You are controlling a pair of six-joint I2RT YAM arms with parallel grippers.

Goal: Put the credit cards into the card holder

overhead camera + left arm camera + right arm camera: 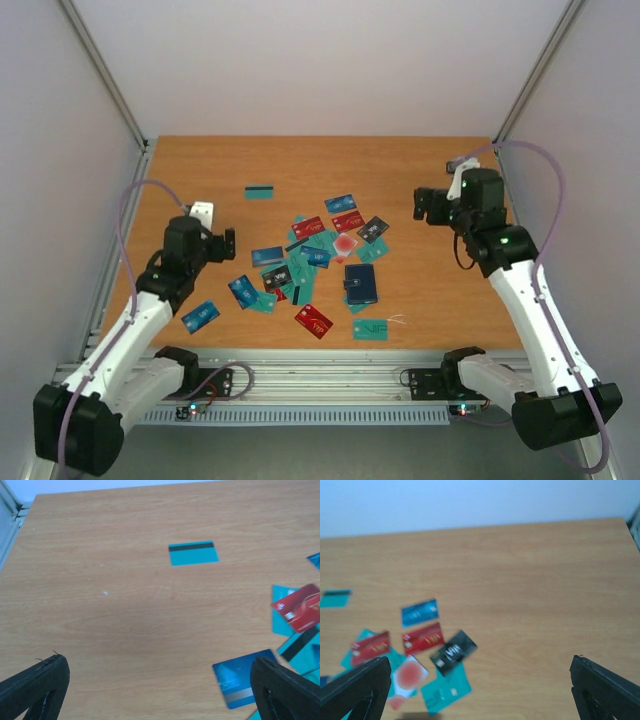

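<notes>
Many credit cards (pixel 315 255) in blue, teal, red and black lie scattered mid-table. One teal card with a dark stripe (pixel 260 192) lies apart at the back; it also shows in the left wrist view (pixel 193 553). The dark navy card holder (pixel 360 283) lies shut among the cards, right of centre. My left gripper (pixel 216 238) is open and empty, raised left of the pile. My right gripper (pixel 432 205) is open and empty, raised right of the pile. The right wrist view shows a black card (pixel 453 652) and red cards (pixel 422 638).
A blue card (pixel 200 316) lies alone at the near left by my left arm. A teal card (pixel 370 329) lies near the front edge. Bare wood stretches along the back and right of the table (pixel 420 160). White walls enclose three sides.
</notes>
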